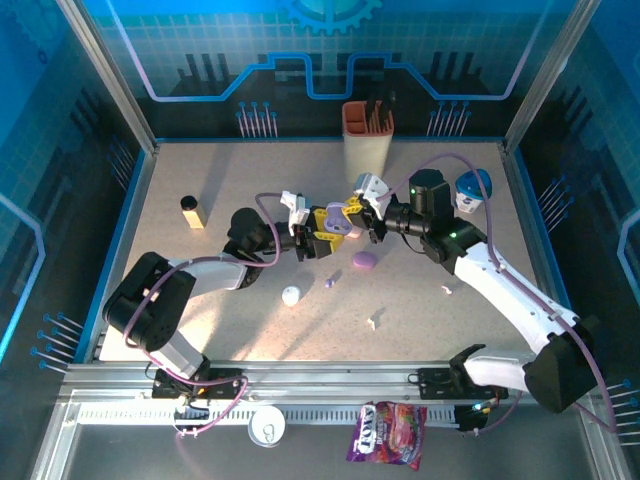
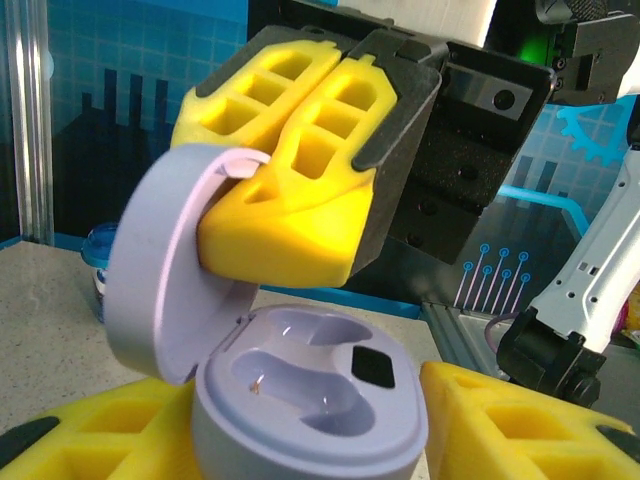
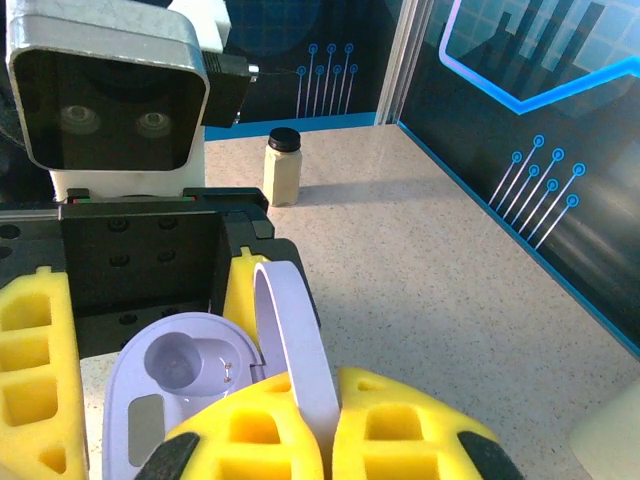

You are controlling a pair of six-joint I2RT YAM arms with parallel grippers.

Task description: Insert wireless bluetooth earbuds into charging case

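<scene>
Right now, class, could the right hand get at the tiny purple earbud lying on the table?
Probably not yet: the right hand is shut on the case lid. The purple earbud lies in the open, so once freed, likely yes.

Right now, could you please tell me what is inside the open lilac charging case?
The lilac case holds two moulded wells, both empty, and a dark rectangular patch beside them. In the right wrist view a yellow finger covers one well.
</scene>
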